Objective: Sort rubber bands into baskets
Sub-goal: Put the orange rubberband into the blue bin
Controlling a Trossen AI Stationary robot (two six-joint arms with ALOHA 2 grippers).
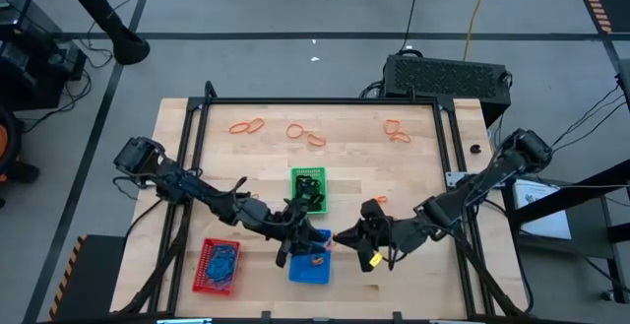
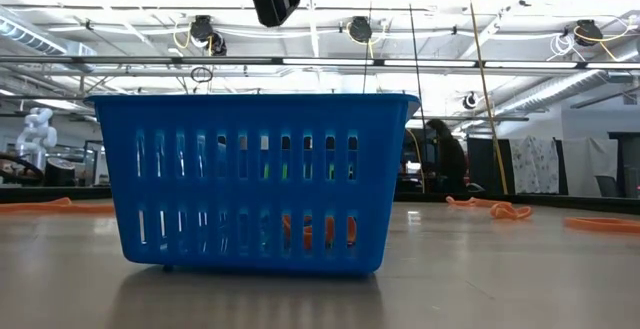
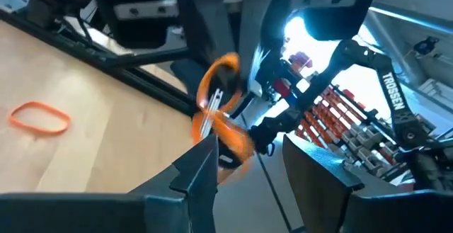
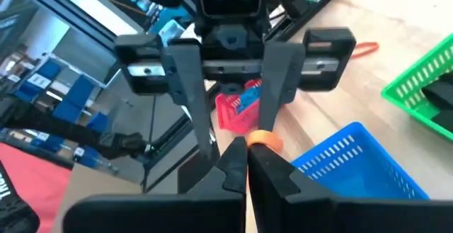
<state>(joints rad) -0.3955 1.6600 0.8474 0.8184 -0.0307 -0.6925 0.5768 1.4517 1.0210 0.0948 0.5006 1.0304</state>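
Right wrist view — orange rubber band [image 4: 263, 140] pinched in right claw [image 4: 245, 163].

I see bright overhead strip lights glaring in the low view; the orange rubber band [image 3: 221, 112] smears with motion blur.

Orange band [image 4: 263, 139] above blue basket [image 1: 309, 265]

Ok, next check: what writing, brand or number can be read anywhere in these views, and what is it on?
"TROSSEN", white letters on the right arm, seen in the left wrist view.
Nothing else reads: the blue basket, green basket and red basket show no lettering, and the boxes behind the table are too blurred.
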